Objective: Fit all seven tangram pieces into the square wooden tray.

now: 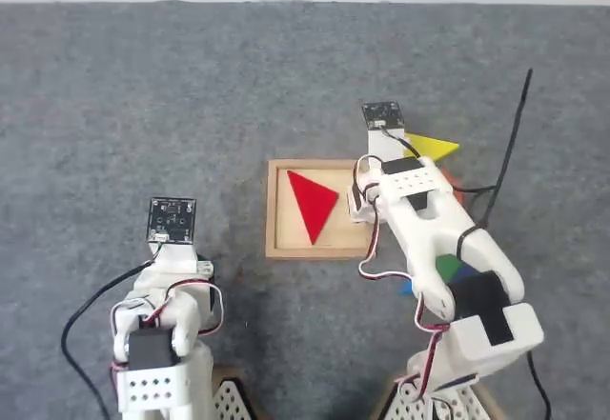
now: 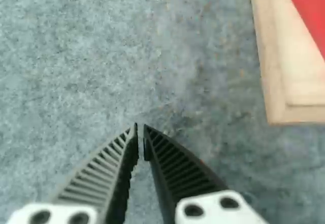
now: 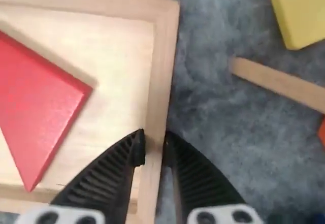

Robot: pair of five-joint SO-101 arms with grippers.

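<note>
Right gripper straddles the tray rim: one finger inside on the floor, one outside on the grey mat, both pressed against the rim. Red triangle lies flat in the tray, near the inner finger but not touching it. Outside the tray there is a yellow piece, a plain wooden strip close to it, and an orange bit at the frame edge.

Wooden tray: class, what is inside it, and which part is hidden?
Inside the wooden tray lies one red triangle, bare wood around it. In the high view the right arm covers the tray's right rim, which the right end effector straddles.
</note>
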